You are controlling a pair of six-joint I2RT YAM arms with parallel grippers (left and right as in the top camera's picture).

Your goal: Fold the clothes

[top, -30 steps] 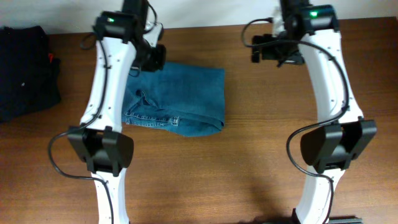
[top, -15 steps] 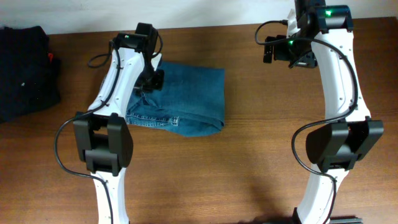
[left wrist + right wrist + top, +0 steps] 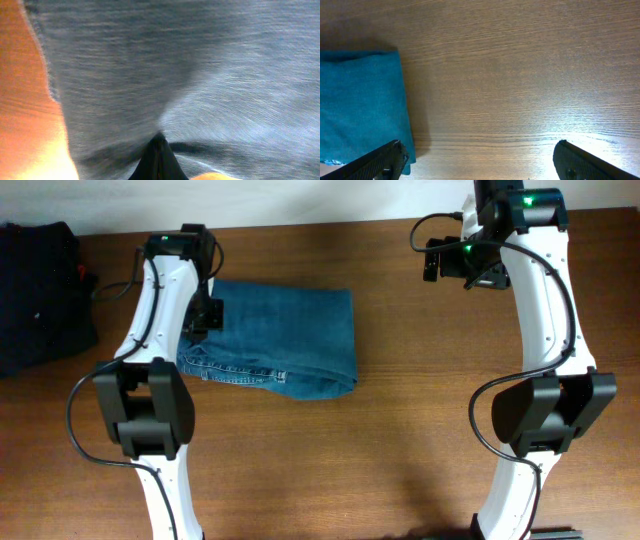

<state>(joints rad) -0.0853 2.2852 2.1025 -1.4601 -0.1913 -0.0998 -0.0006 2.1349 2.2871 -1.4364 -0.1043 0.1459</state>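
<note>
The blue denim jeans (image 3: 290, 340) lie folded into a rough rectangle on the wooden table (image 3: 400, 430), with the waistband and stitched pockets at the front left. My left gripper (image 3: 206, 316) is at their left edge. In the left wrist view it (image 3: 159, 146) is shut, its black tips pinching the denim (image 3: 225, 75), which looks blurred. My right gripper (image 3: 458, 264) hovers over bare table to the right of the jeans. In the right wrist view it (image 3: 480, 160) is wide open and empty, with the jeans' right edge (image 3: 360, 100) at the left.
A black garment pile (image 3: 40, 290) with a small red tag (image 3: 86, 277) lies at the table's far left edge. The back edge of the table meets a pale wall. Both arm bases stand at the front.
My left gripper has moved left along the jeans' left side, and the jeans have shifted slightly left with it. The right arm shifted a little a second ago and has held still since.
</note>
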